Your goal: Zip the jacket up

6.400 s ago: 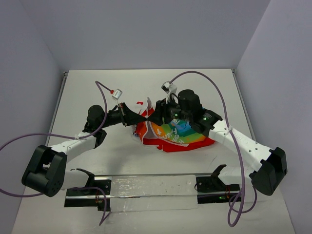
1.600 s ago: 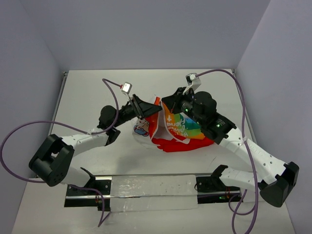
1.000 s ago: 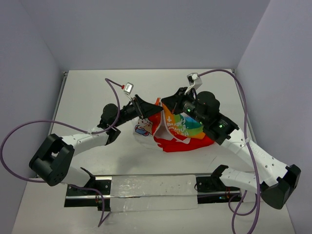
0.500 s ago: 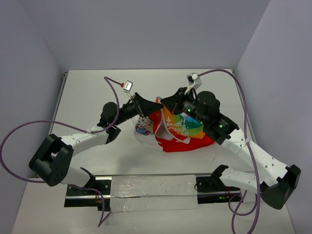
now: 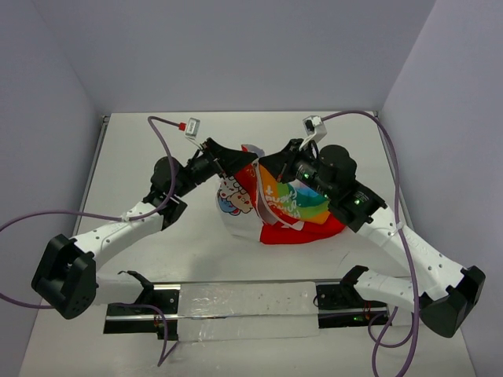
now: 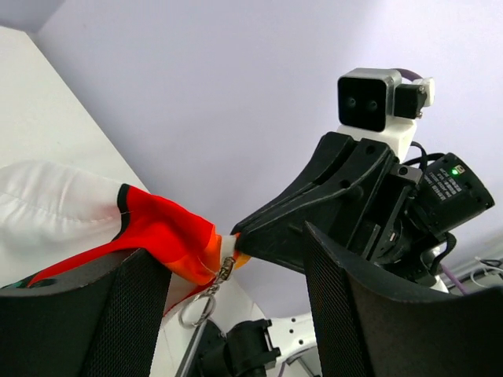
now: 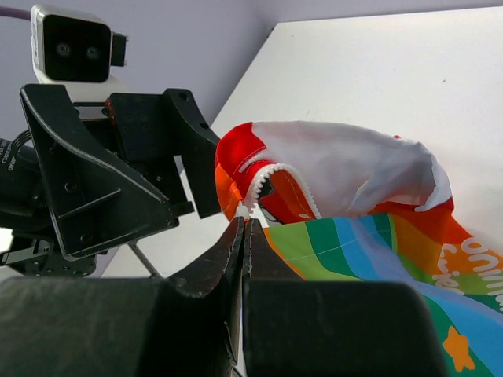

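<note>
The jacket (image 5: 291, 208) lies bunched mid-table, rainbow panel up, with its white bear-print part (image 5: 233, 196) raised on the left. My right gripper (image 7: 245, 221) is shut on the jacket's zipper edge (image 7: 263, 177), holding that corner above the table. In the left wrist view the metal zipper pull (image 6: 224, 271) and its ring (image 6: 196, 308) hang from the red fabric (image 6: 157, 236) just below the right gripper's tip (image 6: 259, 239). My left gripper (image 6: 228, 245) is open, its fingers (image 6: 369, 314) on either side of the pull without touching it. Seen from above, the left gripper (image 5: 245, 159) meets the right gripper (image 5: 266, 166).
A metal rail with clear plastic sheet (image 5: 251, 302) runs across the near edge between the arm bases. Purple cables (image 5: 161, 145) loop over the white table (image 5: 141, 259). Grey walls close in the back and both sides.
The left arm has swung up and toward the back, its gripper still at the held corner. The jacket's white bear-print part has risen and spread. The right gripper has also risen.
</note>
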You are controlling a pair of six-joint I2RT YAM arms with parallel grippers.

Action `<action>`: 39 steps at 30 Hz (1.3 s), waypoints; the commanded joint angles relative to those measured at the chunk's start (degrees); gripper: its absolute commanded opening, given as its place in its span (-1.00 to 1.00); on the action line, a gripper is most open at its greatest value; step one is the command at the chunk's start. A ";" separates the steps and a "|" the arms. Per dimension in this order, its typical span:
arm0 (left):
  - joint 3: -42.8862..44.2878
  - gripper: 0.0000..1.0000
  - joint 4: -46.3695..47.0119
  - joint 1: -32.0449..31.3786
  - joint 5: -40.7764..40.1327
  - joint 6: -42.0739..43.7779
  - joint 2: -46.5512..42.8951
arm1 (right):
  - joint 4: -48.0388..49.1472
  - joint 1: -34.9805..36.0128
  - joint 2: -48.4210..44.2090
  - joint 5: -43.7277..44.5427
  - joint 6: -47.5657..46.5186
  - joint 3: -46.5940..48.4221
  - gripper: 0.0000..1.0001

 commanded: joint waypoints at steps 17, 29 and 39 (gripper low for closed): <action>-0.25 0.23 4.92 0.83 5.53 1.04 -1.89 | -0.09 -1.44 1.22 0.49 0.53 4.81 -1.00; -3.24 0.24 3.72 0.76 6.09 0.64 -3.80 | 0.26 -2.50 2.26 0.66 0.62 4.99 -1.00; -4.66 0.31 3.71 0.83 6.68 -0.12 -3.74 | 0.20 -2.65 2.72 0.84 0.59 5.14 -1.00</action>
